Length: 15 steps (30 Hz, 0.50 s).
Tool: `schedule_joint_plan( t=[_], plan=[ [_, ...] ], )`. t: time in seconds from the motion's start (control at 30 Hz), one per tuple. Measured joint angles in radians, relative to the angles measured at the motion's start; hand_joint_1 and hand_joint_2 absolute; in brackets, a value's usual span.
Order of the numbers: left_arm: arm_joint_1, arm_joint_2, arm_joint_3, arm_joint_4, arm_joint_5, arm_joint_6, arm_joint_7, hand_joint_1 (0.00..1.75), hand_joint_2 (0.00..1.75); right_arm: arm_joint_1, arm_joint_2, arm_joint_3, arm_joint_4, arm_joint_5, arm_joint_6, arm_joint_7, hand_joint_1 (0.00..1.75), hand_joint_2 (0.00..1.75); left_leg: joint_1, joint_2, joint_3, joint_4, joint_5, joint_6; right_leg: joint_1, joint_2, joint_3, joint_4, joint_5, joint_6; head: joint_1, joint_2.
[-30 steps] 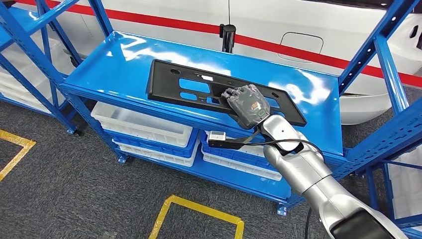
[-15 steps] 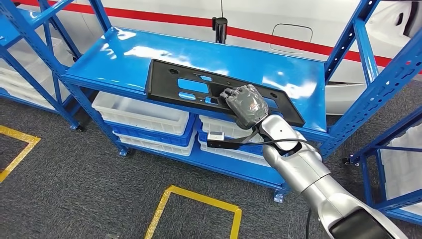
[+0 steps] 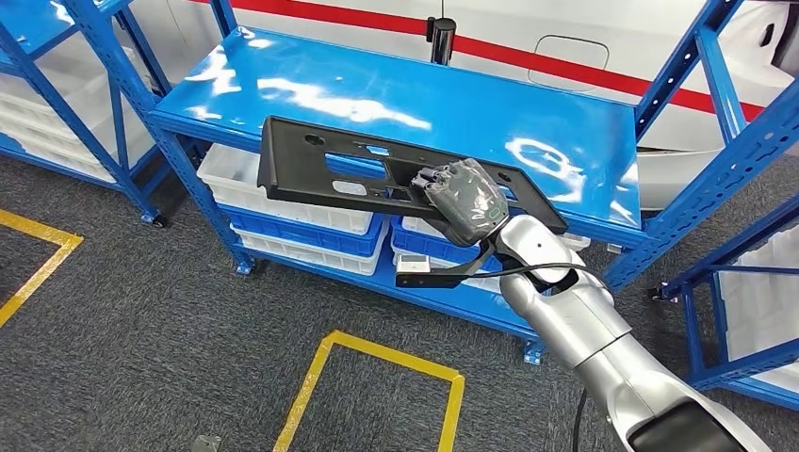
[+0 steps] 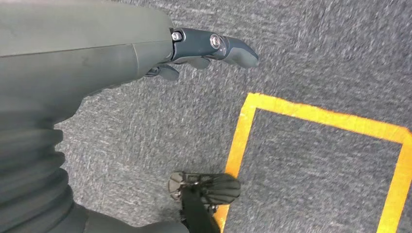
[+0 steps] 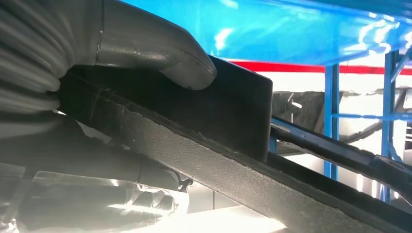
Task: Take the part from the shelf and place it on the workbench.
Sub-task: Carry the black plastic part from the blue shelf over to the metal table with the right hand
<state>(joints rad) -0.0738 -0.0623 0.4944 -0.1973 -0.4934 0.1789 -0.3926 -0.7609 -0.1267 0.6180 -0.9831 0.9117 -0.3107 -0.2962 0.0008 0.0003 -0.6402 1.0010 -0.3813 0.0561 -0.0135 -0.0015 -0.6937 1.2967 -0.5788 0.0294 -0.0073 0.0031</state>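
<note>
My right hand (image 3: 464, 200) grips the black plastic part (image 3: 320, 169), a long flat panel with cut-out slots and small holes. My fingers (image 3: 429, 178) are clamped over its near long edge, right of its middle. From the right wrist view my thick grey thumb (image 5: 160, 53) presses on one face of the part (image 5: 228, 111) while the panel's rim runs across underneath it.

The part sits at the front of the blue shelf (image 3: 528, 122): its right end lies over the shelf top, and its left end juts out past the front lip, above the white bins (image 3: 283, 212) stacked on the lower level with blue bins (image 3: 311, 240) between them. I cannot tell whether the part touches the shelf top or is just above it.

My left hand (image 4: 97, 53) hangs low over the grey carpet (image 4: 316, 48), with nothing in it, its dark fingers (image 4: 228, 48) stretched out straight and close together. Yellow tape lines (image 3: 386, 363) mark a box on the floor before the shelf. Behind the shelf is a white car body with a red stripe (image 3: 528, 52), and a small black post (image 3: 441, 38) stands at the shelf's back edge.
</note>
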Motion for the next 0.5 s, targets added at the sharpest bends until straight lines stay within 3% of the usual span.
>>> schedule_joint_plan(
  t=[0.03,0.07,0.13,0.17,0.2,0.27,0.3,0.37,0.43,0.47,0.5],
  plan=[
    [0.0,0.0,0.0,0.0,0.0,0.0,0.0,0.0,1.75,0.001,0.0,0.0,0.0,0.0,0.001,0.0,1.75,1.75,-0.005,0.0,-0.012,0.0,0.011,0.001,0.002,0.0,0.028,-0.023,0.02,0.006,0.0,0.0],
    [0.0,-0.001,0.0,0.0,0.0,0.0,0.0,0.0,1.75,0.0,0.0,0.0,-0.001,0.0,0.002,0.0,1.75,1.75,-0.008,0.0,-0.023,0.0,0.021,0.001,0.006,0.0,0.071,-0.08,0.042,0.007,0.0,0.0],
    [-0.001,-0.005,0.0,0.0,0.0,-0.001,0.001,0.0,1.75,-0.004,0.0,-0.002,-0.005,0.001,0.002,0.001,1.75,1.75,-0.013,-0.001,-0.043,0.001,0.042,-0.003,0.02,-0.001,0.178,-0.24,0.057,-0.009,0.0,0.0],
    [-0.001,-0.006,0.0,0.0,0.0,-0.002,0.002,0.0,1.75,-0.006,0.0,-0.003,-0.008,0.002,0.002,0.002,1.75,1.75,-0.014,0.0,-0.049,-0.002,0.054,-0.007,0.026,-0.002,0.214,-0.3,0.055,-0.017,-0.001,0.0],
    [-0.001,-0.008,0.0,0.0,0.0,-0.002,0.003,0.0,1.75,-0.008,0.001,-0.003,-0.01,0.004,0.002,0.004,1.75,1.75,-0.013,0.0,-0.052,-0.006,0.066,-0.011,0.03,-0.002,0.231,-0.336,0.052,-0.023,-0.001,0.0],
    [0.001,-0.006,0.001,0.0,0.0,-0.002,0.006,0.0,1.75,-0.01,0.001,-0.004,-0.011,0.007,0.002,0.007,1.75,1.75,-0.012,-0.001,-0.058,-0.014,0.082,-0.021,0.021,-0.003,0.222,-0.352,0.069,-0.032,0.0,0.0],
    [0.002,-0.005,0.001,0.0,0.0,-0.002,0.007,0.0,1.75,-0.012,0.003,-0.004,-0.011,0.008,0.002,0.008,1.75,1.75,-0.01,-0.003,-0.065,-0.004,0.065,-0.026,0.013,-0.004,0.214,-0.358,0.082,-0.041,0.002,0.0],
    [0.003,-0.004,0.001,0.0,-0.001,-0.001,0.008,0.0,1.75,-0.014,0.007,-0.003,-0.011,0.008,0.002,0.009,1.75,1.75,-0.002,-0.005,-0.087,0.069,-0.026,-0.04,-0.001,-0.006,0.198,-0.363,0.112,-0.057,0.001,0.0],
    [0.003,-0.003,0.001,0.0,-0.001,-0.001,0.008,0.0,1.75,-0.015,0.012,-0.003,-0.011,0.009,0.002,0.01,1.75,1.75,0.012,-0.005,-0.11,0.207,-0.122,-0.058,-0.001,-0.007,0.169,-0.359,0.137,-0.059,-0.003,0.0],
    [0.003,-0.002,0.001,0.0,-0.001,-0.001,0.008,0.0,1.75,-0.015,0.013,-0.003,-0.011,0.009,0.002,0.012,1.75,1.75,0.02,-0.005,-0.114,0.265,-0.138,-0.068,-0.003,-0.008,0.154,-0.355,0.147,-0.054,-0.003,0.0],
    [0.003,-0.002,0.001,0.0,-0.001,-0.001,0.008,0.0,1.75,-0.015,0.014,-0.003,-0.011,0.011,0.002,0.014,1.75,1.75,0.029,-0.004,-0.107,0.298,-0.13,-0.078,-0.006,-0.008,0.137,-0.348,0.156,-0.047,-0.003,0.0]
  ],
)
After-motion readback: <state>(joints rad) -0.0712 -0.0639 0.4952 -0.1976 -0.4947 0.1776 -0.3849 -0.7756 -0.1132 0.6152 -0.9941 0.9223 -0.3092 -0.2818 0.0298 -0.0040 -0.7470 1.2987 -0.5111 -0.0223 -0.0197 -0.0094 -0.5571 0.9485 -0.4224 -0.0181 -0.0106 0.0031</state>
